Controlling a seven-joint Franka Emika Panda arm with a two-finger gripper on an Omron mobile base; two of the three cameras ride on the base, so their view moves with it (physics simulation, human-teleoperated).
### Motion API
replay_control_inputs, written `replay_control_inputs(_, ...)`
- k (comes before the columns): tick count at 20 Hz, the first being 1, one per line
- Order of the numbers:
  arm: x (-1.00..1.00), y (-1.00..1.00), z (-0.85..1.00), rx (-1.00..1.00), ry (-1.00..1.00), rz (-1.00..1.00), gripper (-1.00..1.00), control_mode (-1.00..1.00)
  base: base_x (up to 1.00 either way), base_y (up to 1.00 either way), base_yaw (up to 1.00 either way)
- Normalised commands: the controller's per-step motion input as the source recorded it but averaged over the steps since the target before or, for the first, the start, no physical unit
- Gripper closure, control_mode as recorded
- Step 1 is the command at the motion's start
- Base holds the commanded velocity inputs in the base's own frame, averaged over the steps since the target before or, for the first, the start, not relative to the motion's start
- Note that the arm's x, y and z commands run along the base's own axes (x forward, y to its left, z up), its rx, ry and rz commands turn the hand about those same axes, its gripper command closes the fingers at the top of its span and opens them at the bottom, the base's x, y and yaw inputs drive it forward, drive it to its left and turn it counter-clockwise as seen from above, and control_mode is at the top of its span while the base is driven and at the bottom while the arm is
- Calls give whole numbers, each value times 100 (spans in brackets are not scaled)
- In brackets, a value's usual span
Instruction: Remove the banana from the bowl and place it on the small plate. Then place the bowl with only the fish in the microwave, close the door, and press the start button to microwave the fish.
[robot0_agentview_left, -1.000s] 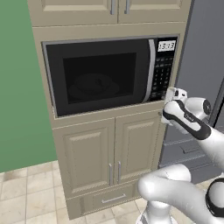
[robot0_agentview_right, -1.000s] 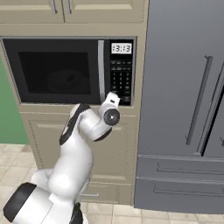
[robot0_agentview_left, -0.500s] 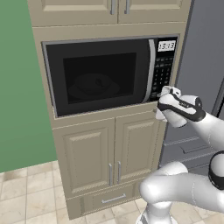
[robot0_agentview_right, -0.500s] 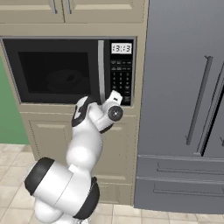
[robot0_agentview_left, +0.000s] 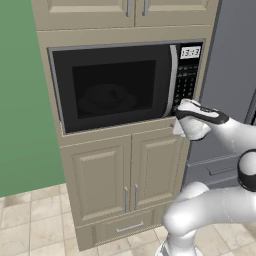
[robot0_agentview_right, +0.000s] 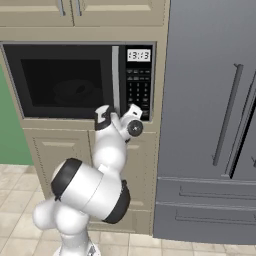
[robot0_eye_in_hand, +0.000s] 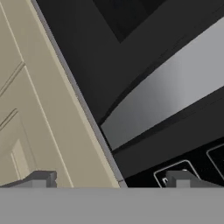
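The black microwave (robot0_agentview_left: 115, 85) is built into the beige cabinet column, and its door (robot0_agentview_left: 100, 60) is closed. Through the dark glass a pale round bowl (robot0_agentview_left: 107, 97) shows dimly inside, also the bowl (robot0_agentview_right: 75, 91); what lies in it is too dim to tell. The fish, the banana and the small plate are out of view. My gripper (robot0_agentview_left: 178, 120) is open and empty at the microwave's lower right corner, just under the keypad (robot0_agentview_left: 187, 82). In the hand view the gripper (robot0_eye_in_hand: 111, 179) faces the curved door handle (robot0_eye_in_hand: 166, 100) and a keypad button (robot0_eye_in_hand: 175, 168).
A grey fridge (robot0_agentview_right: 210, 125) stands right of the microwave. Beige cabinet doors (robot0_agentview_left: 125, 175) and a drawer sit below it, more cabinets above. A green wall (robot0_agentview_left: 25, 100) is at the left. My own elbow bulks low in front of the cabinets.
The hand has levelled out and edged left and up, closer to the microwave's lower right corner, while the elbow swung higher. The door stays closed and the jaws stay open.
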Motion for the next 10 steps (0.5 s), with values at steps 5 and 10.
replay_control_inputs(5, 37, -10, -20, 3, 0, 0, -100, -100, 0, 0, 0)
replay_control_inputs(10, 30, -21, -12, 2, 0, 0, -100, -100, 0, 0, 0)
